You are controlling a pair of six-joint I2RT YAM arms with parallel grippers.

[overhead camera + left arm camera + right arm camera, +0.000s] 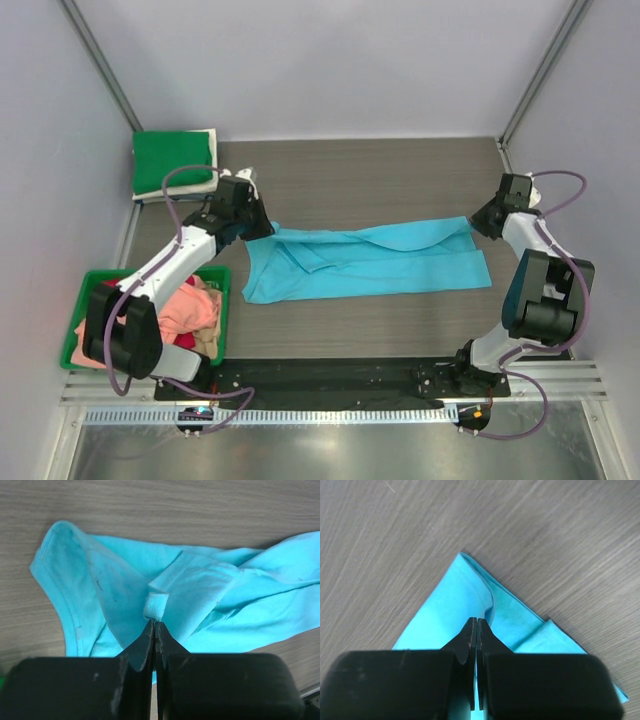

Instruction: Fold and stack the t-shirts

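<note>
My left fingers [146, 642] were pressed together on a small raised fold of the sky-blue t-shirt [200, 587], a pale tab of cloth standing up just past their tips. In that wrist view the shirt spread away from the tips toward 12 o'clock, with a hemmed edge curving round at 10 o'clock and rumpled layers running off toward 3 o'clock.

My right fingers [469, 637] were likewise closed on a corner of the same shirt. The hemmed edge rose to their tips, and the corner's point lay at 12 o'clock from them on the grey wood-grain surface [545, 535].

From above, the shirt was stretched out across the middle of the surface with its far edge held up, its long side running from 9 o'clock to 3 o'clock. The left fingers sat at its 10 o'clock corner and the right fingers at its 2 o'clock corner (so one arm at each end). Loose folds creased its upper half.

At 8 o'clock on the surface stood the green bin [218, 272], with a salmon-pink t-shirt [190, 310] heaped inside it. In the 10 o'clock corner a folded green t-shirt [172, 160] rested on a cream t-shirt [195, 184], well apart from the blue one.
</note>
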